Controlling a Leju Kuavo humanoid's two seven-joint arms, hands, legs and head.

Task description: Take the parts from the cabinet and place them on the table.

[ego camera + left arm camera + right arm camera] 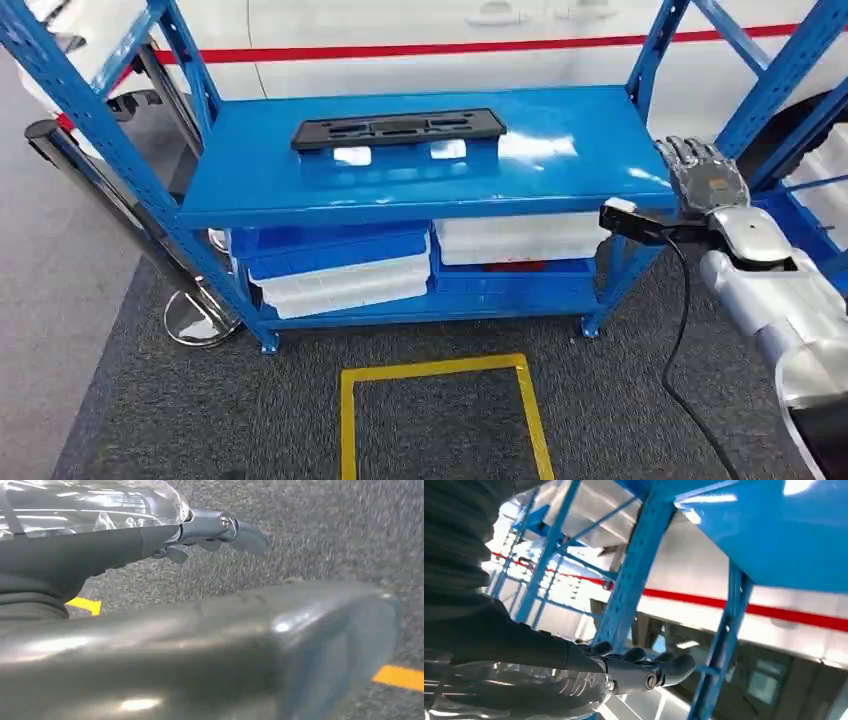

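Right arm: silver, comes in at the near right of the head view and reaches up toward the right end of the blue shelf top (560, 150).
Right hand (705, 172): raised beside the shelf's right end, by the blue upright (780, 80); fingers apart, holding nothing. The right wrist view shows the same hand (644, 672) with fingers extended and nothing between them, the blue upright (636, 565) just beyond.
Left hand (215, 532): hangs over the grey carpet (325, 535); thumb and fingers loosely spread, nothing held.
Yellow tape square (440, 410): on the grey carpet (200, 420), near side of the shelf.
Black part (398, 130): long flat plastic piece with cut-outs, lies flat on the shelf top, left of centre toward the far edge, well apart from the right hand.
Lower shelf: blue and white trays (340, 270) stacked on the left, white trays (520, 240) on the right.
Background: white vehicle body with a red stripe (450, 48) behind the shelf.
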